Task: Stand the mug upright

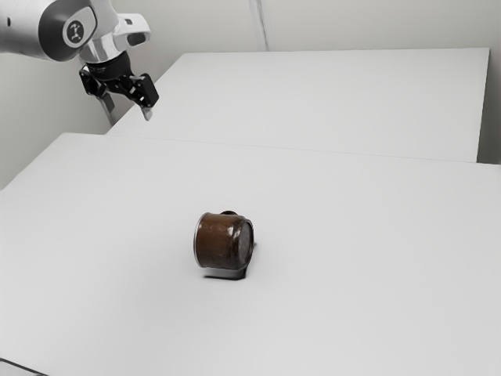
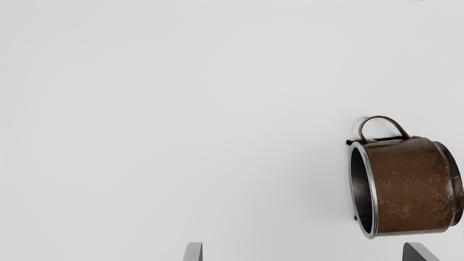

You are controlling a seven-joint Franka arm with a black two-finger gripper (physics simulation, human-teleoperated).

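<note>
bright, diffuse light (soft shadow (image 2: 322,181) beside mug (image 2: 409,188))

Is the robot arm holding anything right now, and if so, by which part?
Nothing is held: the gripper is open, away from the mug lying on its side.

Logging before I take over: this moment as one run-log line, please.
brown metal mug: on its side, on white table | gripper: open, raised, not touching mug | upright: not yet

One mug (image 2: 409,188), one arm (image 1: 66,25), two white tabletops (image 1: 352,298)
</note>
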